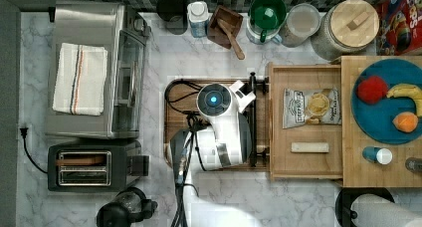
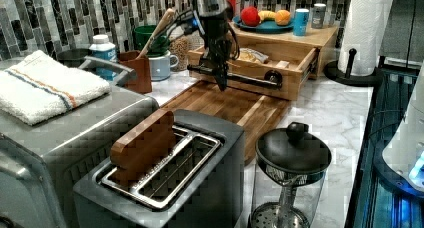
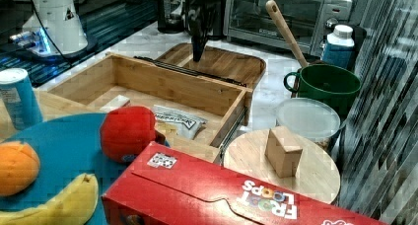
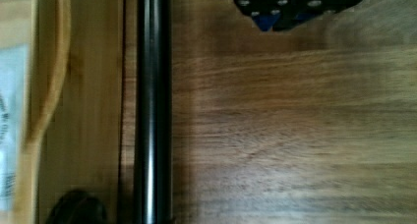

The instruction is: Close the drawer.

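The drawer [image 1: 304, 160] stands pulled out from under the butcher-block top [image 1: 380, 167] at the counter's right end in the top view, its front rim meeting the darker cutting board [image 1: 175, 115] that lies flat on the marble counter [image 1: 298, 202]. It is a shallow light-wood box with raised rims and a pale flat bottom; a thin black bar handle [image 1: 253, 118] runs along its front on two short posts. Inside lie a chip bag [image 1: 311, 107] and a small pale block [image 1: 309, 147], with bare bottom between them. The gripper [image 2: 222, 80] hangs over the cutting board just beside the handle, on the side away from the drawer; whether it touches the bar cannot be told. The fingers point straight down and appear drawn together, holding nothing. In the top view the white arm [image 1: 224, 132] hides much of the board and the gripper itself. In the wrist view the handle is a glossy black rod along the drawer front, with brown grained board beside it. Open marble lies along the counter's near edge in the top view; a toaster [image 1: 94, 167] and toaster oven [image 1: 94, 67] sit at the left end, side by side.
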`<act>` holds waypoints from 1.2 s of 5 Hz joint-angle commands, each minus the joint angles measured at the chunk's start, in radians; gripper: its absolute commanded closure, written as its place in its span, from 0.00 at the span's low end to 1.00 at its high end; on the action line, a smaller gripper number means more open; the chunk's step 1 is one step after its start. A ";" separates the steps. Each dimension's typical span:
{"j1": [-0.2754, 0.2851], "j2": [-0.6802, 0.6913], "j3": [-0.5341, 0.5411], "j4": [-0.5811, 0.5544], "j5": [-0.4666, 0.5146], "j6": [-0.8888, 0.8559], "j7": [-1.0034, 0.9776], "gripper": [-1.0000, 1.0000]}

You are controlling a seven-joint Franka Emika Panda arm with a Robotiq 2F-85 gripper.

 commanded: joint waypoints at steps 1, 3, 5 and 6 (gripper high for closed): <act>-0.047 -0.025 -0.024 -0.002 -0.071 0.055 -0.087 1.00; -0.086 -0.036 -0.052 -0.001 -0.116 0.134 -0.135 1.00; -0.164 0.050 -0.081 0.060 -0.066 0.198 -0.294 1.00; -0.200 0.085 -0.106 0.082 -0.034 0.235 -0.369 1.00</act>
